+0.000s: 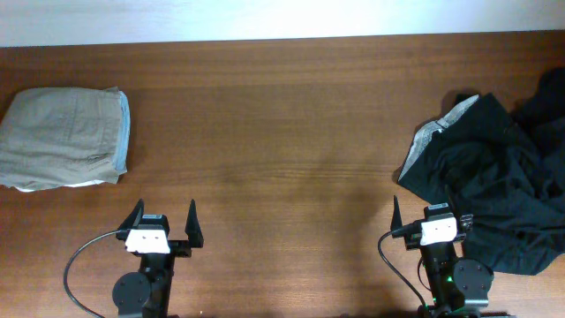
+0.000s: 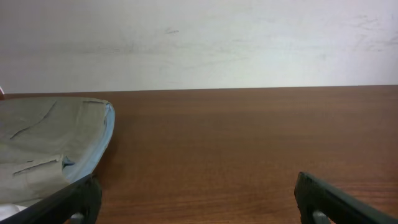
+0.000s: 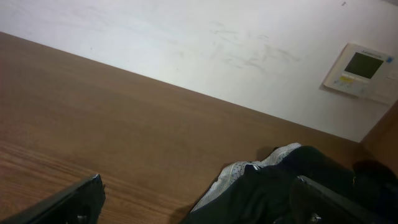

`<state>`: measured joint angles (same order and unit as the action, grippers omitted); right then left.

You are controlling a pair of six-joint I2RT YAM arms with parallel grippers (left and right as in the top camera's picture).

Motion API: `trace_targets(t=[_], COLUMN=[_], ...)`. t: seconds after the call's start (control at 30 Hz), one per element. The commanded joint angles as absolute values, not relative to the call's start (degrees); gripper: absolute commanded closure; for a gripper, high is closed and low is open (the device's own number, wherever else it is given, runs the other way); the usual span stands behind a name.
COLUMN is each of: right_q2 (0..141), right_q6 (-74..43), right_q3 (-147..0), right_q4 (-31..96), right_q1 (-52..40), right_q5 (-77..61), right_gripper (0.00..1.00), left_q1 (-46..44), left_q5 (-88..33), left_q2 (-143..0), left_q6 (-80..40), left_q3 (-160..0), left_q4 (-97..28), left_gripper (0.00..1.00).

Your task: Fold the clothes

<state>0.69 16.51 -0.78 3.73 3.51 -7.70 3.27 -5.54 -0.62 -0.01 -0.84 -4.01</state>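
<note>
The tan stack (image 1: 62, 139) at nine o'clock is folded — the black heap (image 1: 494, 185) at three waits, left pincer (image 1: 164, 221) and right pincer (image 1: 429, 219) spread.

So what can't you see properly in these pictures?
- Black pile: overhead, the right edge cuts it off; how many clothes are in it cannot be told.
- Striped cloth: right wrist, mostly hidden under the black pile.
- Folded stack: left wrist, cut off by the left edge.
- Wall panel: right wrist, its screen is too small to read.
</note>
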Motion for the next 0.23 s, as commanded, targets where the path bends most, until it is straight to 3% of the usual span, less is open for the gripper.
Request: trace_targets(t=[0.0,0.2], right_q2=[0.32,0.32], right_q6=[16.25,16.25], right_q3=[-0.32,-0.32], right_q4=[3.81,3.81], right_q1=[2.96,2.96], right_q5=[-7.2,-7.2], right_gripper=[0.01,0.01], left_q1=[3.03,3.03], left_q5=[-4.86,-4.86], left_q2=[-0.3,-0.3], left_q6=[0.25,0.25], left_q3=[-0.51,-0.51], left_q4=[-4.16,-4.16], left_gripper=[0.01,0.01])
